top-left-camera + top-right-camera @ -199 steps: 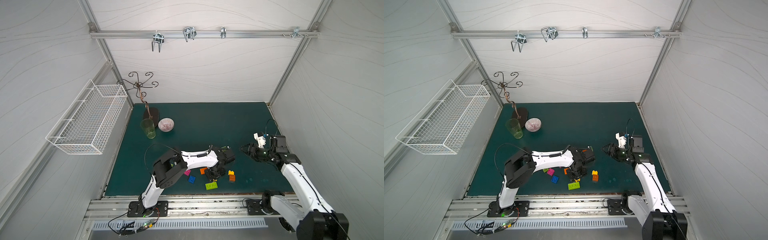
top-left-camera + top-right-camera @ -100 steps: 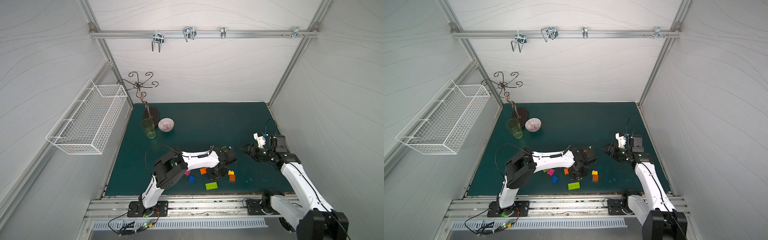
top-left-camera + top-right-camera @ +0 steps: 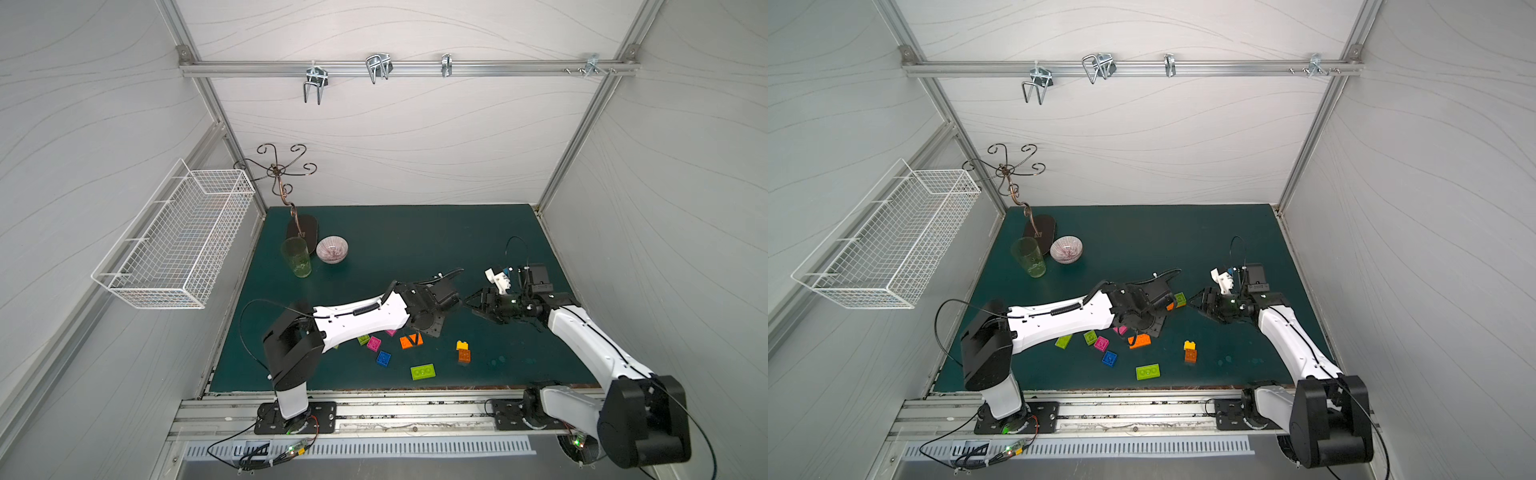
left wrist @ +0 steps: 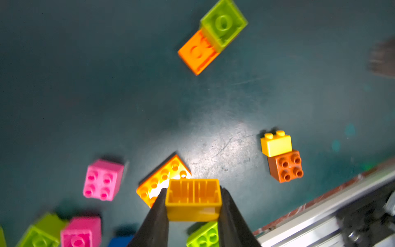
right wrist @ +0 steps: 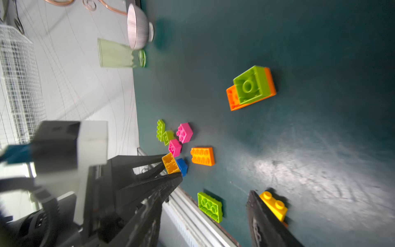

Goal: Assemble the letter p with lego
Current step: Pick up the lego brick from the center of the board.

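Pinching a yellow-orange brick [image 4: 193,201] between its two black fingers [image 4: 156,218], the left gripper [image 4: 193,190] holds it with the hollow underside turned toward its own wrist camera. From the right wrist view the brick sits at the fingertips, appears raised off the green mat [image 3: 395,249], and shows in front of a blue brick [image 5: 182,165]. Just below the held piece in the left wrist view lies a long orange brick [image 4: 162,177], studs up. A pink brick [image 4: 102,179] rests near it. A second pink brick [image 4: 81,232] and a green brick [image 4: 40,233] sit close together, nearer the left arm's base.

A long green brick [image 3: 423,371] lies alone near the front edge of the mat. A small yellow brick [image 4: 276,145] stands beside a brown-orange brick [image 4: 285,166], well apart from the cluster. A square green brick [image 4: 223,23] sits on a longer orange one [image 4: 197,53], both undersides up. In a top view this pair lies between the left wrist and the right gripper [image 3: 1191,300].

The right gripper hovers over the mat, its jaws spread one above the other with nothing between them.

In the far left corner stand a green glass [image 3: 296,257], a patterned bowl [image 3: 331,249] and a curly metal stand [image 3: 286,183]. A white wire basket [image 3: 174,241] hangs on the left wall.
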Robot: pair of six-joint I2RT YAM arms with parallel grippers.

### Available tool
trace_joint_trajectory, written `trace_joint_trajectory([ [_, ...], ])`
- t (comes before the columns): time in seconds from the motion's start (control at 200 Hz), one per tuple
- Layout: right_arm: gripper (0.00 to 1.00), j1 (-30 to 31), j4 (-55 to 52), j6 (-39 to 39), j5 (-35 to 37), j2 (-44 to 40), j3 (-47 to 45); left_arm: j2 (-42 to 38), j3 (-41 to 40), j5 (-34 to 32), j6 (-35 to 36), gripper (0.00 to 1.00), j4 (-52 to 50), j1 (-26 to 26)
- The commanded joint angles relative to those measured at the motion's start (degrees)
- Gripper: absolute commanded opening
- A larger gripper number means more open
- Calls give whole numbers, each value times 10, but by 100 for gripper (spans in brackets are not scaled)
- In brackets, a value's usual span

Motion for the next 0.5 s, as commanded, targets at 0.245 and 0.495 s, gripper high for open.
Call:
trace_joint_trajectory([
  [0.245, 58, 94, -91, -6, -12, 42, 68, -56, -112, 65, 257, 27, 231, -3],
  [0.495, 55, 116, -121, -6, -37, 54, 90, -170, -228, 93, 279, 28, 350, -12],
])
